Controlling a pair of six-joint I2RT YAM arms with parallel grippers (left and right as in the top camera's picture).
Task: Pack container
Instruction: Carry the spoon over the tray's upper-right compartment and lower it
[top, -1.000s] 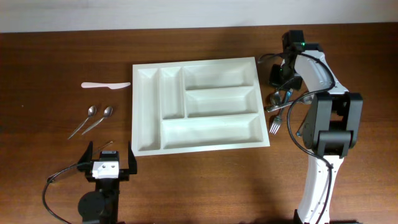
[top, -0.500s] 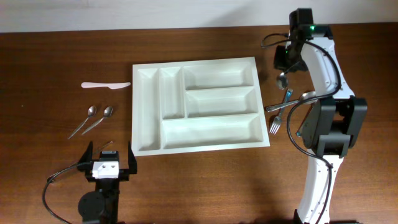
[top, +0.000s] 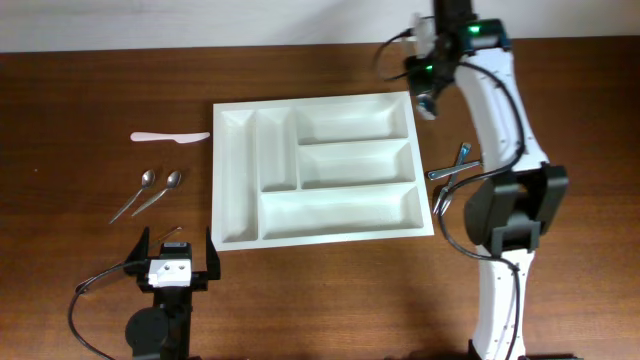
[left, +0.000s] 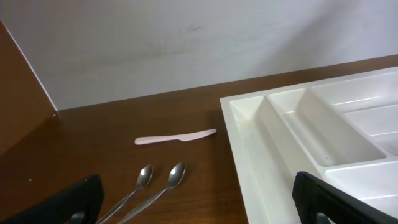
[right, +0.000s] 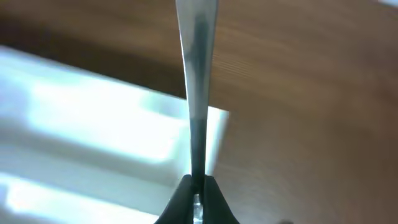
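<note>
Overhead view: right gripper (top: 424, 92) is pinching a slim metal utensil (right: 198, 93) by the far corner of the container (top: 225, 180), likely aligning it for a compartment; left gripper (top: 178, 250) is resting, spread wide.

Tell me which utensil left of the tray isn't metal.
The white plastic knife, lying behind the others; the left spoon and right spoon are shiny metal.

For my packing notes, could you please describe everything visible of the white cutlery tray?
The container is a white, plastic-looking rectangular tray with five compartments: two narrow upright ones on the left, three long horizontal ones beside them. All are empty. It lies flat on the brown wooden table, slightly askew. The right hand, shut on a metal utensil, hovers at its far right corner; no contact shows.
</note>
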